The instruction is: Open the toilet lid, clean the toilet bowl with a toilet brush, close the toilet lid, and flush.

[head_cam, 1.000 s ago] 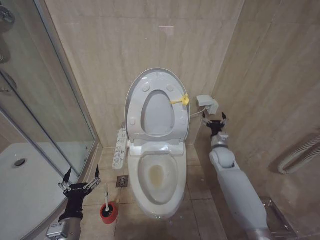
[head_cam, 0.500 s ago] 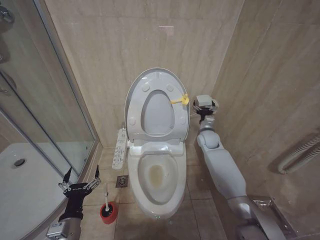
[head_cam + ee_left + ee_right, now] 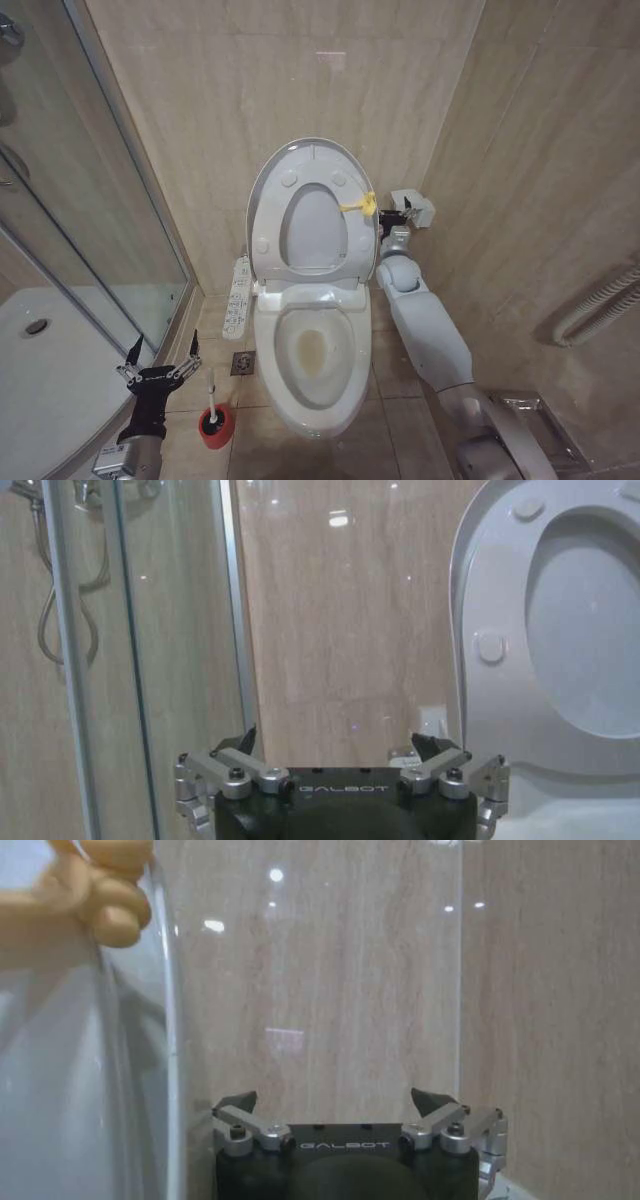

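The toilet bowl is standing open against the tiled back wall, and the toilet lid is leaning upright behind it with the ring seat raised against it, so the opening step looks done and closing the lid is what comes next. The right end effector is hovering just beside the lid's outer edge, close to the yellow loop and in front of a small white wall box. In the right wrist view its fingers are standing spread, with nothing between them, and the lid's glossy edge is running just to one side of them, with the loop farther ahead.

The relation that matters next is between the right end effector and the lid. The left end effector is waiting well above the floor, its fingers spread wide and empty. The toilet brush is sitting in its red holder cup just to that end effector's bowl side, and slightly nearer the robot. The handle is standing close to upright, so its long axis is running roughly vertical. The left arm is far nearer the brush than the right.

On the other side of the left end effector, the glass shower screen and the white shower tray are crowding in. The side control panel is lying beyond the brush.
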Tool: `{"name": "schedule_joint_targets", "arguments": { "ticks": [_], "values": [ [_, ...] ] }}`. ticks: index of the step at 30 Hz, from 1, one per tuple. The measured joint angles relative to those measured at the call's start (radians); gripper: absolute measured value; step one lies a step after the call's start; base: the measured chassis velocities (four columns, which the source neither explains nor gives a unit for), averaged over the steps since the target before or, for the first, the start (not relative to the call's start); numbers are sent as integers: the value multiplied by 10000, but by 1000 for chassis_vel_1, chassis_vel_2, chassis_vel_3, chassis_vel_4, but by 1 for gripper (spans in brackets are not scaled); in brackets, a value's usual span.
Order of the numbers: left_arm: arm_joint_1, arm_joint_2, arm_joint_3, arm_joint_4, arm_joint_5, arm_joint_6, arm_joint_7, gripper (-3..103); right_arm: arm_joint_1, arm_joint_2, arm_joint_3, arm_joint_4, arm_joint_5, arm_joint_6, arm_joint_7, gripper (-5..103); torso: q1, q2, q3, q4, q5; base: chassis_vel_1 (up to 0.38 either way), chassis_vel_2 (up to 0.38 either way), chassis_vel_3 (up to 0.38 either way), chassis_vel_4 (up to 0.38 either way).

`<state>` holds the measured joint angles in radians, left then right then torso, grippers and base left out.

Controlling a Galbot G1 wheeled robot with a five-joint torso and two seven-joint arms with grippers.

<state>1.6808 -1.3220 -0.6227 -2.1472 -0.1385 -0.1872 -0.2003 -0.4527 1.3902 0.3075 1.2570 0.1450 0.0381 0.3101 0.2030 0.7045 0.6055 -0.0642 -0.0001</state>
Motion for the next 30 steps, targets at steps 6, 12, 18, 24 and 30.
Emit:
{"name": "schedule_joint_targets", "arguments": {
  "ticks": [6, 12, 18, 24, 30],
  "values": [
    [0, 0, 0, 0, 0, 0, 0, 100, -468, -426, -355, 717, 207, -27, 46, 100, 0, 1, -1, 2, 0, 0, 0, 0, 0],
    [0, 1, 0, 0, 0, 0, 0, 100, -1123, -970, -524, 1324, 361, 38, -29, 100, -1, 1, -1, 5, 3, 0, 0, 0, 0],
    [1, 0, 0, 0, 0, 0, 1, 100, -2514, -1718, -550, 2375, 471, 313, -259, 100, -1, 1, -2, 2, 1, 0, 0, 0, 0],
    [1, 1, 0, 0, 0, 0, 1, 100, -4016, -1919, -271, 3206, 448, 419, -309, 100, -1, 1, -2, 3, 4, 0, 0, 0, 0],
    [0, 0, 0, 0, 0, 0, 0, 100, -5751, -1834, 333, 4180, 349, 483, -319, 100, -2, 1, -2, 2, 3, 0, 0, 0, 0]
  ]
}}
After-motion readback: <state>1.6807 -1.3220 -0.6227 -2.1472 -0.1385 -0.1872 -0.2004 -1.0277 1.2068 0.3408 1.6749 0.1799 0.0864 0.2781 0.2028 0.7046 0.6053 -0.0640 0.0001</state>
